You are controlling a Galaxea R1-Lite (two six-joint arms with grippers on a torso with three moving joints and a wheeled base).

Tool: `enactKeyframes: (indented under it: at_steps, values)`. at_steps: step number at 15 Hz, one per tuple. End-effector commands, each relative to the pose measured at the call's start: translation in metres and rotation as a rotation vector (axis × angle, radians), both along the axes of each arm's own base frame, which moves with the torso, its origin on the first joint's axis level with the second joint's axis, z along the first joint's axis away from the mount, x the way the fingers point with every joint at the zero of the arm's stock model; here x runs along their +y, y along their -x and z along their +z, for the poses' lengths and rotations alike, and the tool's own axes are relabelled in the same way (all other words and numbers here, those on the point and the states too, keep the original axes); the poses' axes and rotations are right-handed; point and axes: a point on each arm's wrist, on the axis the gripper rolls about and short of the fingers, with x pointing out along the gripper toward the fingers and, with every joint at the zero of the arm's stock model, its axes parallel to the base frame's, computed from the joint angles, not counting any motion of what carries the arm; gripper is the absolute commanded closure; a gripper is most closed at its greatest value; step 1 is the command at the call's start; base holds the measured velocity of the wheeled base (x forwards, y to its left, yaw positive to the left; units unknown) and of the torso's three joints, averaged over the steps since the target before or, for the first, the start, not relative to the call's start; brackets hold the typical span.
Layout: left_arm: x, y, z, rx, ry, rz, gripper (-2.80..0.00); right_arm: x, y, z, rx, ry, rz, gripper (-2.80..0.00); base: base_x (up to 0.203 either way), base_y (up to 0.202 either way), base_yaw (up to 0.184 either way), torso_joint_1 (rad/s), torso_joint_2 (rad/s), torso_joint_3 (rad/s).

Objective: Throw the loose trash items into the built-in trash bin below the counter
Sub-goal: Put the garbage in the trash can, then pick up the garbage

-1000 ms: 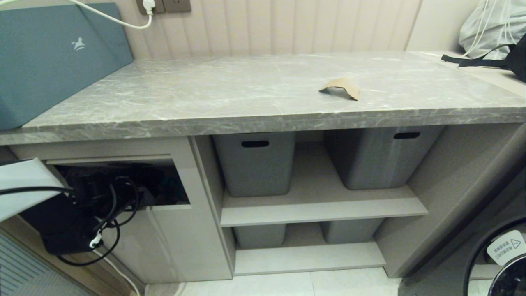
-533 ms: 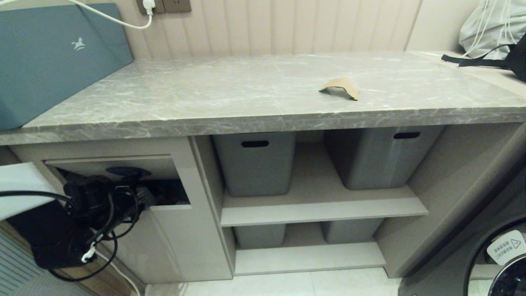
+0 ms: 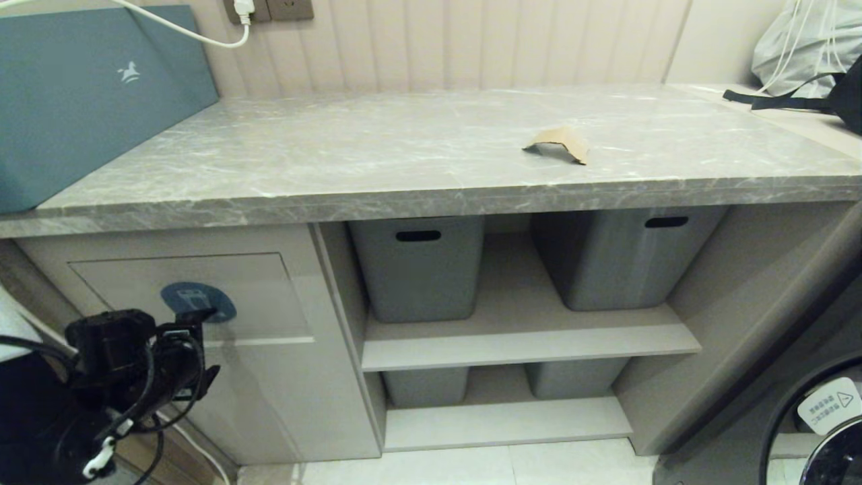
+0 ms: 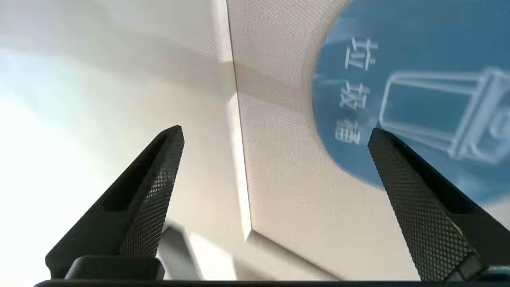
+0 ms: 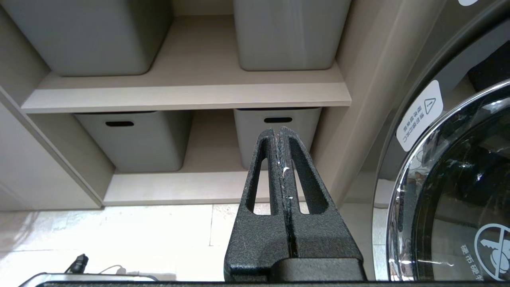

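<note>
One tan cardboard scrap lies on the marble counter, far up and right of our left gripper, fingers spread wide and empty before the bin flap; we should lift clear, then approach it squarely.

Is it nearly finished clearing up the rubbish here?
About halfway, it seems. The bin flap is closed and the left gripper hangs open and empty before it. One cardboard scrap lies on the counter, yet to be binned. The right gripper is shut, idle.
</note>
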Motion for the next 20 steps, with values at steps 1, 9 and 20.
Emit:
enactKeyframes:
  at_steps: [1, 9, 20]
  values:
    - [-0.001, 0.017, 0.014, -0.033, 0.004, 0.004, -2.80, 0.000, 0.000, 0.000, -0.001, 0.000, 0.001, 0.00, 0.000, 0.000, 0.000, 0.000, 0.00, 0.000]
    - [-0.014, 0.150, 0.079, -0.222, -0.573, -0.136, -2.80, 0.000, 0.000, 0.000, -0.001, 0.000, 0.001, 0.00, 0.000, 0.000, 0.000, 0.000, 0.00, 0.000]
    - [-0.033, 0.256, 0.100, -0.455, -1.417, -0.478, -2.80, 0.000, 0.000, 0.000, -0.001, 0.003, 0.000, 0.00, 0.000, 0.000, 0.000, 0.000, 0.00, 0.000]
